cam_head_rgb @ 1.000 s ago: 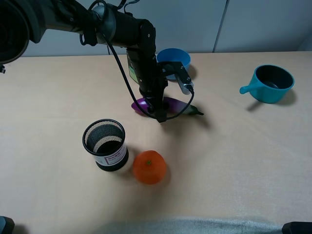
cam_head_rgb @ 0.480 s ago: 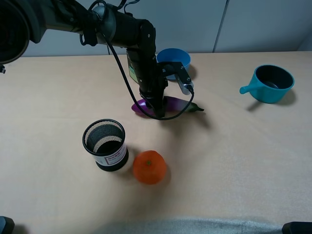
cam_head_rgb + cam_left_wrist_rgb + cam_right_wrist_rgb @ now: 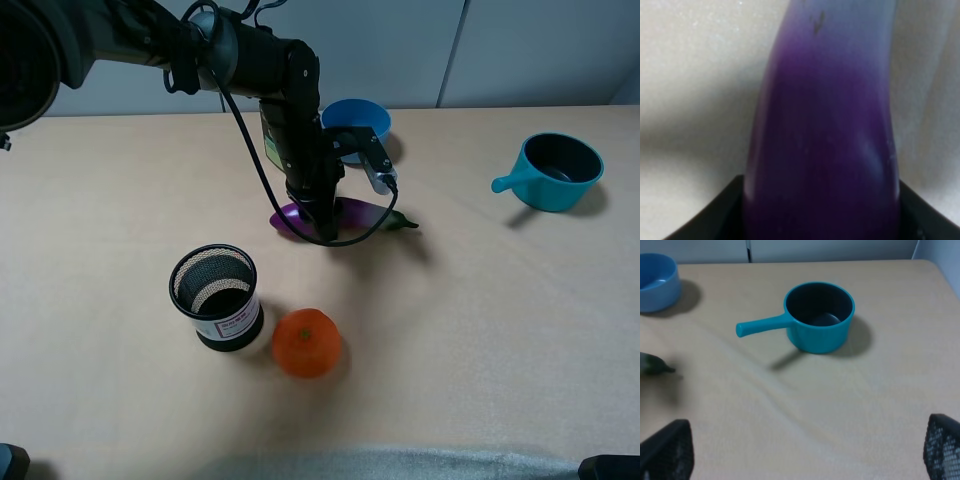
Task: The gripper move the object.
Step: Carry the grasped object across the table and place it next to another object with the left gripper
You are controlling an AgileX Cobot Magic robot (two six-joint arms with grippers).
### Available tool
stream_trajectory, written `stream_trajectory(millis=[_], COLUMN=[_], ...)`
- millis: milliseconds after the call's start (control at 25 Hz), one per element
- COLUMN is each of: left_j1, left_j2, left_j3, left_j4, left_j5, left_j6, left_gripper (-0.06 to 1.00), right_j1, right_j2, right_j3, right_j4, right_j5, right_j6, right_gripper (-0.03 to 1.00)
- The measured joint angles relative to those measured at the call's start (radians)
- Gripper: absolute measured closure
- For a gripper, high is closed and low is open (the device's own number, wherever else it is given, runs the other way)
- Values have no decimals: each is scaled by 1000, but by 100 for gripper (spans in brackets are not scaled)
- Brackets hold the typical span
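The purple eggplant (image 3: pixel 356 212) lies on the tan table with its green stem pointing right. My left gripper (image 3: pixel 322 232) reaches down onto its middle. In the left wrist view the eggplant (image 3: pixel 822 140) fills the frame, and the black finger parts press against both its sides at the bottom edge. The gripper is shut on it, and the eggplant rests on the table. My right gripper (image 3: pixel 802 445) is open and empty, well to the right. Only the eggplant's green stem tip (image 3: pixel 652 364) shows at the edge of the right wrist view.
A black mesh cup (image 3: pixel 215 296) and an orange (image 3: pixel 307 343) stand in front of the eggplant. A blue bowl (image 3: pixel 358 118) sits just behind the left arm. A teal pot with a handle (image 3: pixel 555 170) is at the far right and also shows in the right wrist view (image 3: pixel 820 317).
My left gripper has closed on the eggplant. The eggplant's stem end has shifted a little toward the back. The right arm has not moved.
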State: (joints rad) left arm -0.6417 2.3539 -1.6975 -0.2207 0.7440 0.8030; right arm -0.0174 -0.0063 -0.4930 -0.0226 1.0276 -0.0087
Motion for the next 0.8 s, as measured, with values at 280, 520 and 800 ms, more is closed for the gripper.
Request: stream_trajectory(millis=[280, 520, 800], left_j1=[0, 0, -19], left_j2=[0, 0, -25], left_j3=[-57, -145, -187], left_j4=[0, 0, 37], left_j5=[36, 128, 167], left_j6=[0, -20, -98], left_gripper=[42, 42, 42], right_j1=[0, 0, 0], right_j2=[0, 0, 0], right_j3=[0, 0, 0], right_j4=[0, 0, 0], right_j5=[0, 0, 0], right_j6=[0, 0, 0], right_gripper=[28, 28, 28])
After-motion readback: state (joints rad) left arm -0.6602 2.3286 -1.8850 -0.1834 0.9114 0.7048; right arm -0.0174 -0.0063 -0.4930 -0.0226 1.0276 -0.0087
